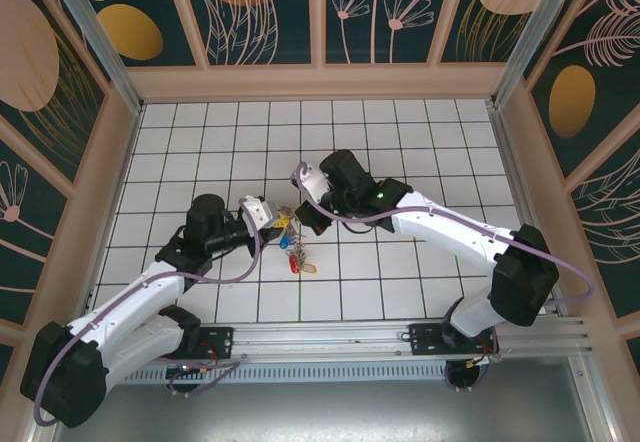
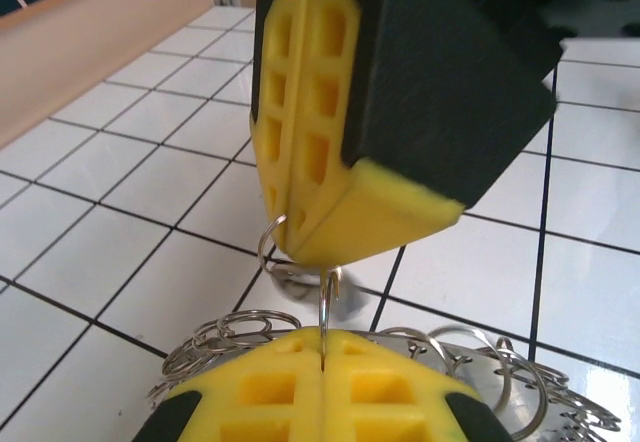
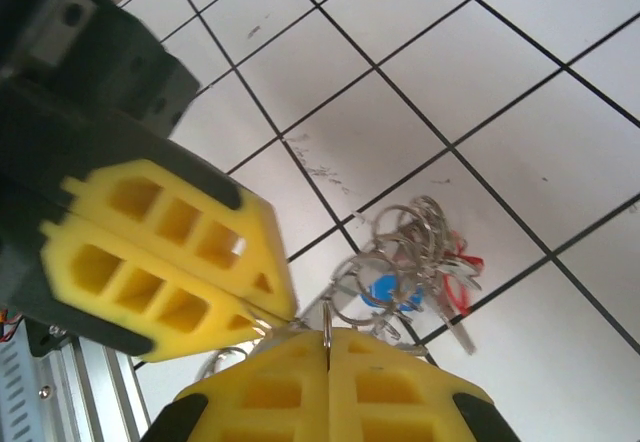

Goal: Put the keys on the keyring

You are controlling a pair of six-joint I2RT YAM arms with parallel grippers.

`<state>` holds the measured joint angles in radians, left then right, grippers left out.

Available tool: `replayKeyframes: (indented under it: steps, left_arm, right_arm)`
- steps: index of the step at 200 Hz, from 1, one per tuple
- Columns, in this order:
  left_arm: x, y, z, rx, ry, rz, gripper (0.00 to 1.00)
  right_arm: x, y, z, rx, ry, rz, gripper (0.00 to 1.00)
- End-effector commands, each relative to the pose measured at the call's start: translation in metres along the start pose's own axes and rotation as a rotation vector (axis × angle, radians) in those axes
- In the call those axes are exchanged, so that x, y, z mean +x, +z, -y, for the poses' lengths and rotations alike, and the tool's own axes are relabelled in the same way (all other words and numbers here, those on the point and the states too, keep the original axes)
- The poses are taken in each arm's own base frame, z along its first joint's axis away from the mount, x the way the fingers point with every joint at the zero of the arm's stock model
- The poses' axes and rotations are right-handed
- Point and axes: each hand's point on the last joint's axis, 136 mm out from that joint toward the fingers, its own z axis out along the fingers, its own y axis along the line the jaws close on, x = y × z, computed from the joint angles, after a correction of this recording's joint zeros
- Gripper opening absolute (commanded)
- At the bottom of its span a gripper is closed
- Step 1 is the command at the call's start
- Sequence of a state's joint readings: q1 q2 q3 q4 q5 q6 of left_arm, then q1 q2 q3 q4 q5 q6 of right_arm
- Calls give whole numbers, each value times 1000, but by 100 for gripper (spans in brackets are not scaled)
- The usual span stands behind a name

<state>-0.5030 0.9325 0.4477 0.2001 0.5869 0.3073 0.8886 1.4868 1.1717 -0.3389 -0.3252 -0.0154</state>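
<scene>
Keys (image 1: 293,247), red, blue and yellow-headed, bunch among thin silver rings (image 3: 405,232).

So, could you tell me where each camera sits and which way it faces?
Top external: above and behind the bases, looking down on the white tiled floor; both arms show.
Left wrist: on the left arm, facing over its yellow left tool at the right tool.
Right wrist: on the right arm, looking down past its tool at small metal keys with red and blue tags.
Shared: both wrist views show both shut tools pinching a thin silver wire ring.
</scene>
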Motion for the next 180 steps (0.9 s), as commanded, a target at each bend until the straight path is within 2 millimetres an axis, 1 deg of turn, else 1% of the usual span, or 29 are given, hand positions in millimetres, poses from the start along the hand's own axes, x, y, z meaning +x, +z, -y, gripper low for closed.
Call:
replayKeyframes:
  steps: [1, 19, 31, 58, 79, 118, 130, 148, 165, 180]
  left_arm:
    - [-27, -5, -2, -12, 48, 101, 0]
    - [-27, -5, -2, -13, 48, 103, 0]
    - [-26, -5, -2, -12, 46, 101, 0]
    - [-25, -5, -3, -18, 43, 96, 0]
    - [-25, -5, -4, -26, 46, 97, 0]
    - [-19, -3, -10, -52, 27, 66, 0]
    - [-17, -2, -12, -64, 15, 56, 0]
    - [-17, -2, -12, -60, 15, 55, 0]
    - [-18, -1, -10, -50, 14, 61, 0]
    - [-19, -2, -9, -43, 16, 66, 0]
  right_arm:
    - [1, 0, 5, 20, 28, -2, 0]
    - [1, -1, 4, 12, 27, 2, 0]
    - [-2, -3, -1, -8, 15, 16, 0]
    - [-9, -13, -7, -23, -4, 60, 0]
    - [-10, -19, -10, -33, -20, 75, 0]
    - [-11, -35, -19, -45, -62, 112, 0]
    - [-9, -33, -25, -44, -87, 96, 0]
    - [-4, -24, -29, -46, -98, 53, 0]
    - [-3, -18, -30, -44, -97, 42, 0]
    - [-5, -14, -26, -25, -88, 42, 0]
